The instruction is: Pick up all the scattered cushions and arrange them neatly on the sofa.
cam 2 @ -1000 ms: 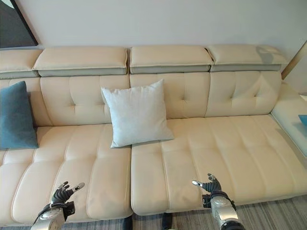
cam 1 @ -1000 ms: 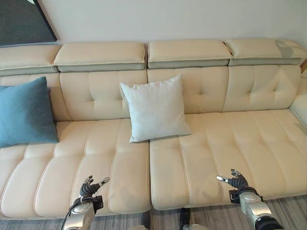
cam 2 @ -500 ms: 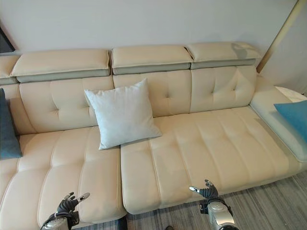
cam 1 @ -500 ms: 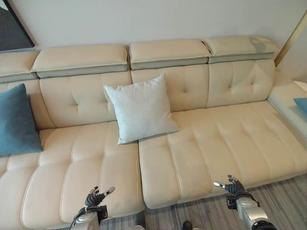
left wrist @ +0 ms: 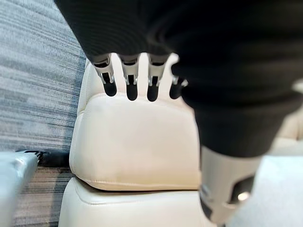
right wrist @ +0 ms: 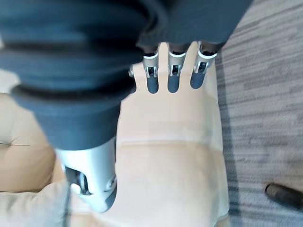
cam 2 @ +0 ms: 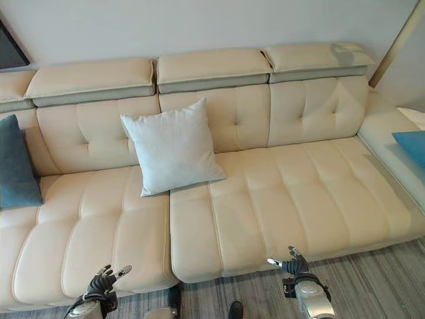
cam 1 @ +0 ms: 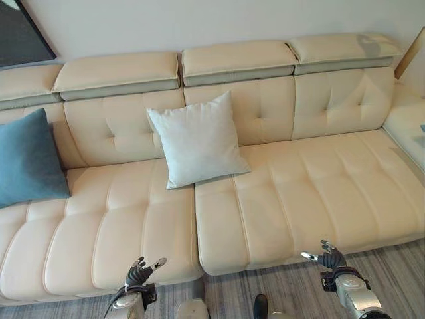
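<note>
On the tufted cream leather sofa, your square pale cushion, soft teal cushion far left, left hand and right hand loosely spread, empty.

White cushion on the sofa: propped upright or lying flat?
Upright. The white cushion leans against the sofa backrest, bottom edge on the seat, straddling the gap between two seat sections.

Soft even daylight, blurred wrist-view foregrounds

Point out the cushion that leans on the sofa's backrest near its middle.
The pale grey cushion, propped over the seam between two seats. The teal cushions sit at the sofa's far ends.
</note>
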Robot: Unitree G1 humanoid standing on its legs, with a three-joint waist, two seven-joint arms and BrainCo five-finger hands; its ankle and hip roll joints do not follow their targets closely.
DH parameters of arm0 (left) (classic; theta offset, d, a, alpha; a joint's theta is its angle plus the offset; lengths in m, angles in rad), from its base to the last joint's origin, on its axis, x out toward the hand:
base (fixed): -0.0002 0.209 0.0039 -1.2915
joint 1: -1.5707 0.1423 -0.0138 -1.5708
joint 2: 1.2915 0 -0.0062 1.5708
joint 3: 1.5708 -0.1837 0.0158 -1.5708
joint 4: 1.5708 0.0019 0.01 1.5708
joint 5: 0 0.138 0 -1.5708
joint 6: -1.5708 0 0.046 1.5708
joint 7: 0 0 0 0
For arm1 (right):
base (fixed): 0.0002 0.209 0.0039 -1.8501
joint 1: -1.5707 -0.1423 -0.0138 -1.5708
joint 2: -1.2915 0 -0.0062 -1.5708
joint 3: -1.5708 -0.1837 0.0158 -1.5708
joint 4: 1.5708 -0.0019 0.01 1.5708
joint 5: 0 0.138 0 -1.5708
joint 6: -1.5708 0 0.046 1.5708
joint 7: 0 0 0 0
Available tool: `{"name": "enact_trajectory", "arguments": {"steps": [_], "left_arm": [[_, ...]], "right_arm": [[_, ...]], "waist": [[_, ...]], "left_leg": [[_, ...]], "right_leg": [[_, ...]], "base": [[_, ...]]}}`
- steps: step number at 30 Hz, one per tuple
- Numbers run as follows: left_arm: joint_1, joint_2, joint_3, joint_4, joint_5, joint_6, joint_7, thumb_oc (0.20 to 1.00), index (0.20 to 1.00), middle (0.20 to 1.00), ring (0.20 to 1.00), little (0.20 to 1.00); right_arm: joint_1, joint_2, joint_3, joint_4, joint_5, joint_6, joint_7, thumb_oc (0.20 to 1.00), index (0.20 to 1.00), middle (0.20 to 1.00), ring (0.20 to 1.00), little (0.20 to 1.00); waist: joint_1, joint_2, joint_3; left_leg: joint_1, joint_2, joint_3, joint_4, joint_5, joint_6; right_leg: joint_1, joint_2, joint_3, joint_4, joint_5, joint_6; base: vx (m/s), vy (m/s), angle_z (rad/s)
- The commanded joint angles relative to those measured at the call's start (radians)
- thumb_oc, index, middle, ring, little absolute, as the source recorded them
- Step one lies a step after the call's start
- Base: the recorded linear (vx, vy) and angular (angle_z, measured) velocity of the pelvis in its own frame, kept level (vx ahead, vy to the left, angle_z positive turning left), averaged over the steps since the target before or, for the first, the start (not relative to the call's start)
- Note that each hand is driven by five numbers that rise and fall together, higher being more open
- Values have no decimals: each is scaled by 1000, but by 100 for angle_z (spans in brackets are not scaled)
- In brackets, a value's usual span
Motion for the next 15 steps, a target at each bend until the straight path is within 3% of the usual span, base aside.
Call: {"name": "enact_trajectory", "arguments": {"steps": [1,4,10,15], "left_arm": [[-14,58,23,-72,37,-25,-7,1000,1000,1000,1000,1000],[-12,59,11,-61,56,-17,-11,1000,1000,1000,1000,1000],[-24,64,-18,-52,97,-6,-23,1000,1000,1000,1000,1000],[-60,57,-42,-22,120,-6,-32,1000,1000,1000,1000,1000]], "right_arm": [[-33,33,12,-14,-29,-25,11,1000,1000,1000,1000,1000],[-14,39,1,-13,-23,-23,10,1000,1000,1000,1000,1000],[19,51,-27,-8,-8,-23,3,1000,1000,1000,1000,1000],[19,64,-43,-14,1,-23,-4,1000,1000,1000,1000,1000]], "waist": [[-13,-52,-29],[-30,-43,-48],[-62,-29,-64],[-105,-15,-53]], "left_leg": [[97,-72,1,-70,-93,73],[129,-72,1,-153,-77,69],[138,-77,37,-153,-100,72],[144,-75,157,-153,-126,88]], "right_leg": [[21,60,-14,32,-143,21],[16,64,-20,29,-138,28],[8,51,5,10,-105,50],[-43,38,107,1,-48,85]], "base": [[28,87,-9],[-13,104,5],[-38,103,-11],[-79,120,-66]]}}
